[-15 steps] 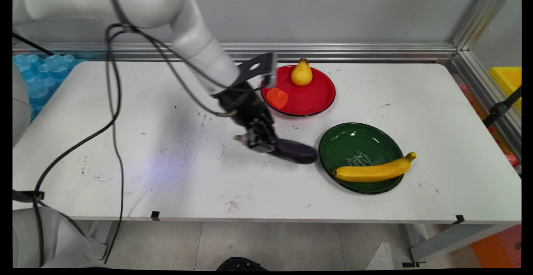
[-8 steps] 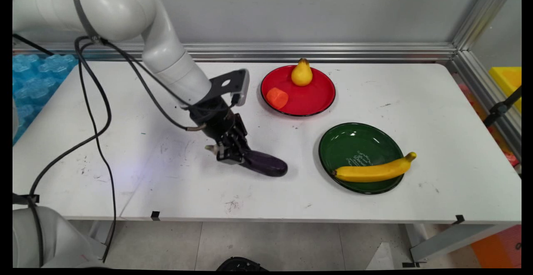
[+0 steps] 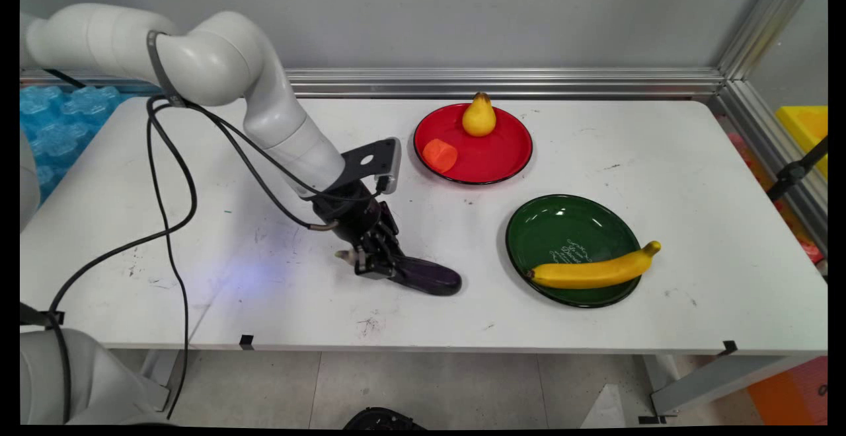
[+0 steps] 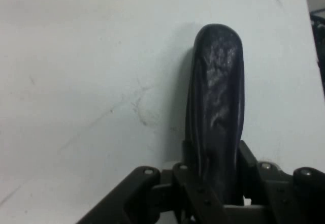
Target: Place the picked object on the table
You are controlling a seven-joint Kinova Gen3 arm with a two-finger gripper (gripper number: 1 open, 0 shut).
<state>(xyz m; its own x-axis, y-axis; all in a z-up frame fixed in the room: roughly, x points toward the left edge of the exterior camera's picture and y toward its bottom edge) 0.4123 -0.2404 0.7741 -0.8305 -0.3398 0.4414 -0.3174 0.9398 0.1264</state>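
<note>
While the arm reaches down from the upper left, the claw (image 3: pixel 375 265) is closed on the stem end of a dark purple eggplant (image 3: pixel 426 276), which lies low on the white counter (image 3: pixel 661 158) with its rounded tip pointing away from the claw toward the right. Seen from the hand camera, the eggplant (image 4: pixel 216 117) runs straight out from between the two fingers (image 4: pixel 248 159), which press on its sides; the claw (image 4: pixel 213 183) grips only the near end, and bare counter (image 4: pixel 76 82) surrounds the rest.

Well to the right of the claw sits a green plate (image 3: pixel 562 224) with a banana (image 3: pixel 595 269) lying across its near rim, the banana's tip overhanging the plate edge. Beyond the claw and to its right, a red plate (image 3: pixel 492 158) holds a pear (image 3: pixel 478 117) at its far side and an orange piece (image 3: pixel 440 154) at its left side. Open counter separates the eggplant tip from the green plate. Left of the claw and toward the counter's near edge the surface is bare apart from scuff marks; black cables (image 3: pixel 172 224) hang over the left side.
</note>
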